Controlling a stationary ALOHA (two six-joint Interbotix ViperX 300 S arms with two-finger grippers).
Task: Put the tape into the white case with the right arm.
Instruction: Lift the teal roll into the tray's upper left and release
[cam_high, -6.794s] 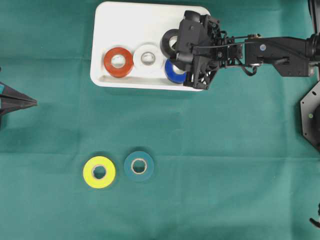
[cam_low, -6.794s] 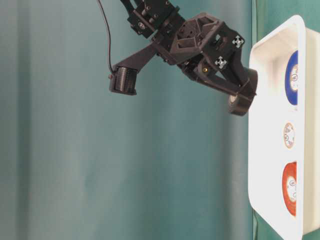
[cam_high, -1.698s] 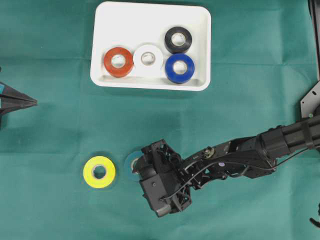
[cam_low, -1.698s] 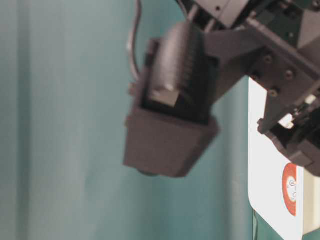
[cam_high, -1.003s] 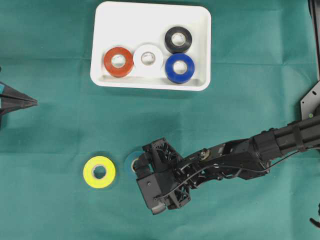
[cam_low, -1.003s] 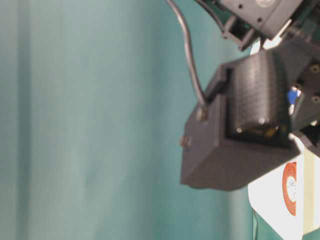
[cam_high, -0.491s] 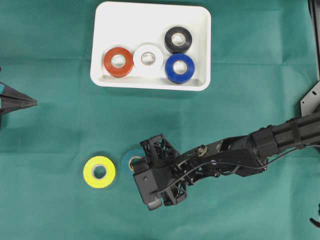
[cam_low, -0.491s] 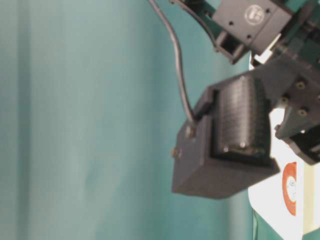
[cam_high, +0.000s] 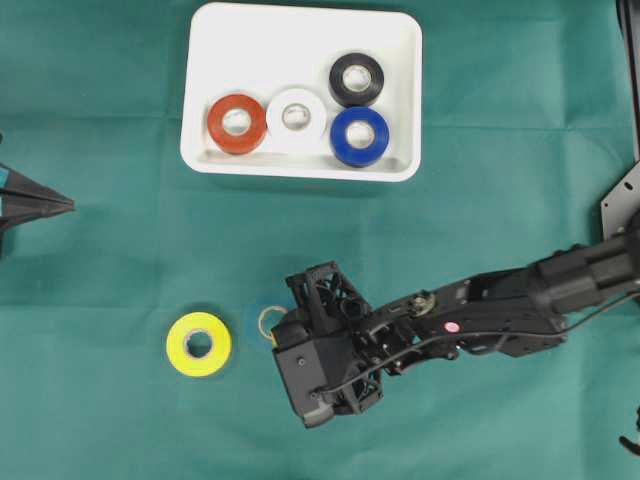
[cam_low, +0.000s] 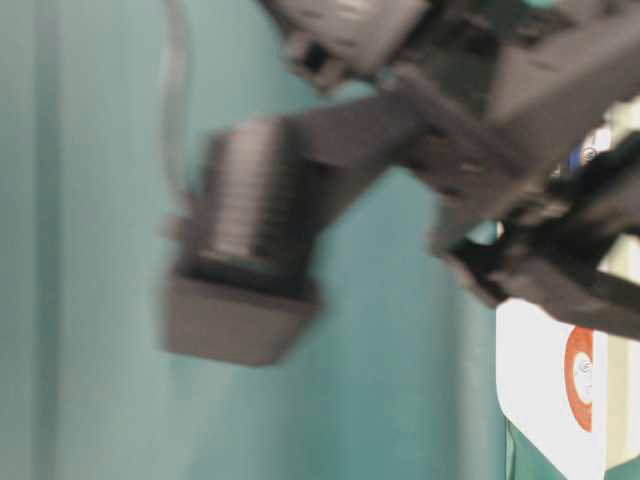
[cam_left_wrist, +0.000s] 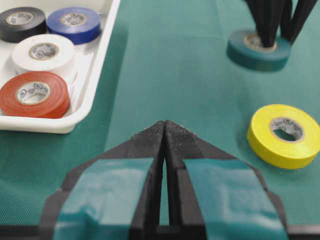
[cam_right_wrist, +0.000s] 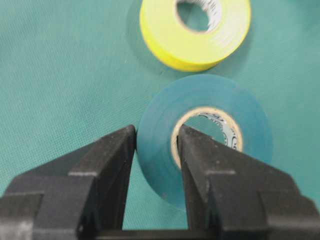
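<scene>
So four rolls (cam_high: 295, 115) are seen in the case (cam_high: 400, 45) at upper centre; the teal roll (cam_right_wrist: 205, 142) is pinched by the right gripper (cam_right_wrist: 155, 145), while the yellow roll (cam_high: 198, 344) is left; the left gripper (cam_left_wrist: 165, 132) is closed, empty.

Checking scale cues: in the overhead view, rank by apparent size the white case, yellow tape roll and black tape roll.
1. Shallow white plastic case, by far.
2. Yellow tape roll.
3. Black tape roll, only slightly smaller; nearly alike.

Right gripper (cam_right_wrist: 155, 145) pinched closed (arm reaching low), left gripper (cam_left_wrist: 165, 131) closed
</scene>
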